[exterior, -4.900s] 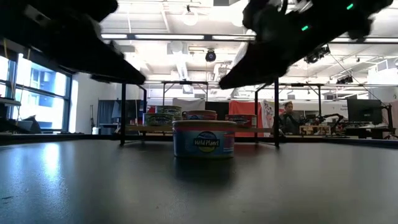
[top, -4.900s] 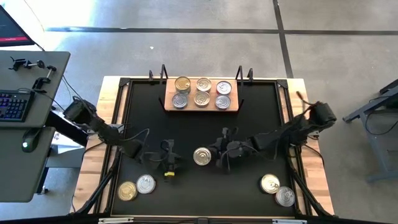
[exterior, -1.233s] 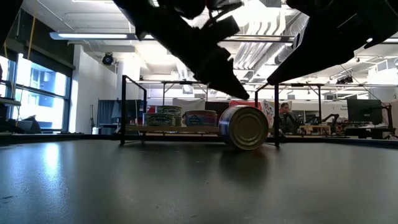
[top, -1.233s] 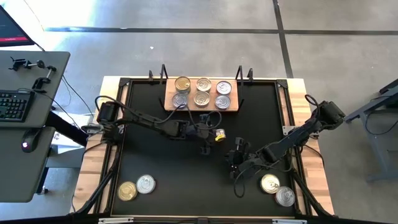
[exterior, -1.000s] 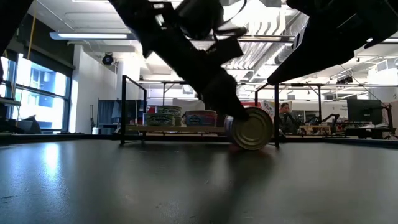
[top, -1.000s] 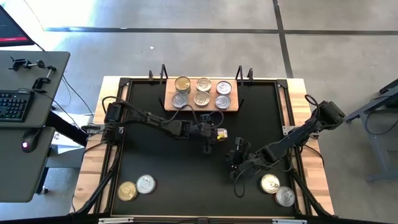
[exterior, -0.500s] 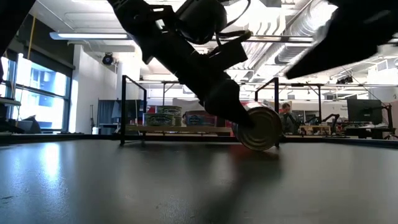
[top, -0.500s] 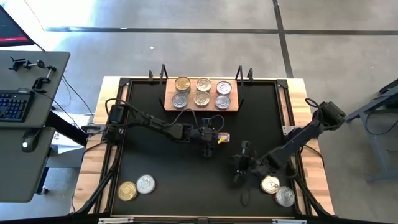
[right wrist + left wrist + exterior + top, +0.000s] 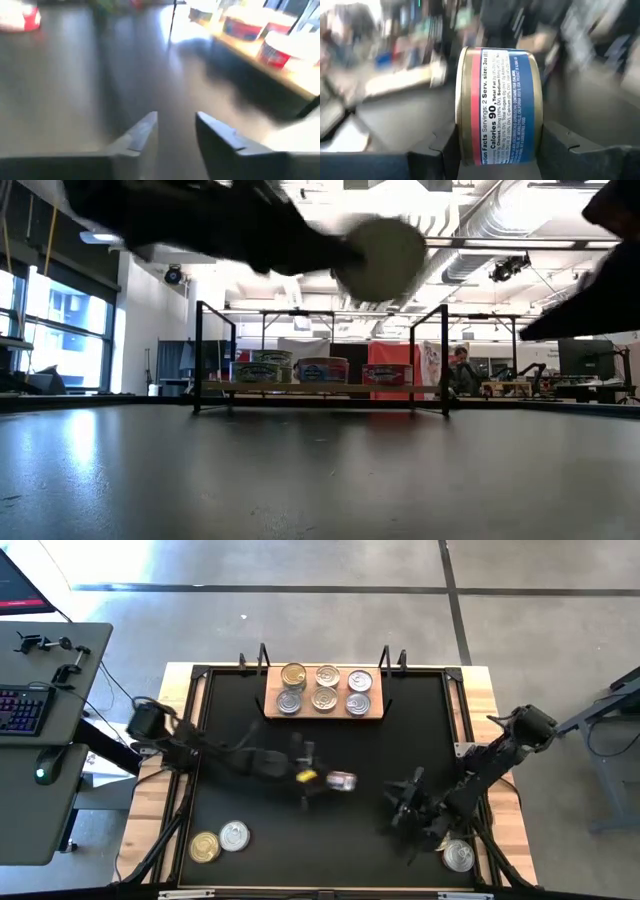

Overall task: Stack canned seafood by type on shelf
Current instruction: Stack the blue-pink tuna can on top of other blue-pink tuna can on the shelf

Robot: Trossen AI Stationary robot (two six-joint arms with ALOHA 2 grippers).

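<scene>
Tin (image 9: 497,105) clamped in left pincer (image 9: 322,779), lifted on its side, axis level, right pincer (image 9: 175,132) partly open, empty.

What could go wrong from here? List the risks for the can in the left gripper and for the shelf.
1. The left gripper holds the can on its edge, lifted off the table; a slip would likely send it rolling.
2. The shelf already carries seven cans, so placing this one on top may knock a neighbour.
3. The right gripper works near the two cans at the table's right front and might bump them.
</scene>
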